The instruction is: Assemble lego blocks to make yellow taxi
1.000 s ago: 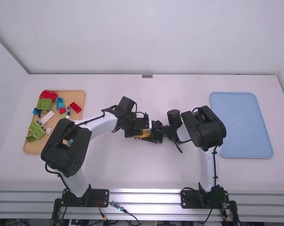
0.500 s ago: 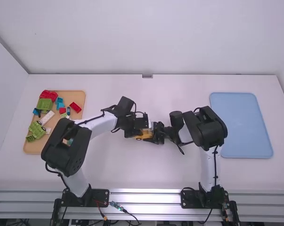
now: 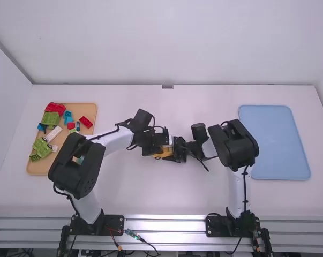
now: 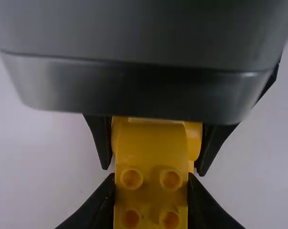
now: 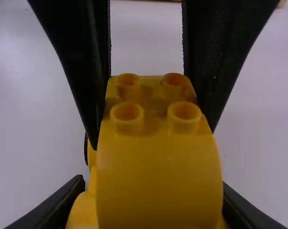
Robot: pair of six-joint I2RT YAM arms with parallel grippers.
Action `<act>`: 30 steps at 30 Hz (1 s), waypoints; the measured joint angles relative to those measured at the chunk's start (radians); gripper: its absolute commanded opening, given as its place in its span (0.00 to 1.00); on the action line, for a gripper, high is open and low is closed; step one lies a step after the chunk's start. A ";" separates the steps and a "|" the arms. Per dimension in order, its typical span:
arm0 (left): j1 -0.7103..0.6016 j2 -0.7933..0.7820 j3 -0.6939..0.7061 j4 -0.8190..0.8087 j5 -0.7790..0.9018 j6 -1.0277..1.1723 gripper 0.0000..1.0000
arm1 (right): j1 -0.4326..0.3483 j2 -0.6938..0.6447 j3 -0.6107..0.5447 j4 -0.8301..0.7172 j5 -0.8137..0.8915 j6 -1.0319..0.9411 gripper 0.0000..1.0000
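So the right arm point(image 3: 241, 147) has nudged over since about a second ago – its elbow sits a touch farther out from the taxi, and the wrist went out a bit and then came partly back. The left arm point(image 3: 75, 166) has barely moved, just a tiny shift at its big dark elbow joint. My read: this is fine wiggling to seat or check a joint, so assembly looks well along, maybe near done.

The blue tray point(image 3: 273, 142) to the right of the taxi and the wooden tray point(image 3: 89, 110) to its left are right where they were, spare pieces included.

Left gripper point(image 4: 151, 183) is pinched on the studded end of the taxi. Right gripper point(image 5: 153, 186) has its fingers closed in on both sides of the other end, so both are holding it. The yellow taxi point(image 3: 164, 153) itself is out between the two arms, and it has barely moved. Can't tell if it's touching the table point(image 3: 150, 193).

Smallest stuff: the studs point(image 4: 132, 179) on top of the taxi are bare. I'd keep both grips square to it – a twist under load could pop the pieces apart.
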 measured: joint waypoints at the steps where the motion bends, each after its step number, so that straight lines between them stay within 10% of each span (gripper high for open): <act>1: -0.001 0.000 0.000 -0.001 0.000 0.000 0.02 | 0.000 0.000 0.000 0.002 0.001 0.000 0.20; 30: -0.019 0.037 0.056 -0.053 -0.035 0.004 0.01 | 0.013 0.000 0.039 -0.052 0.016 -0.015 0.18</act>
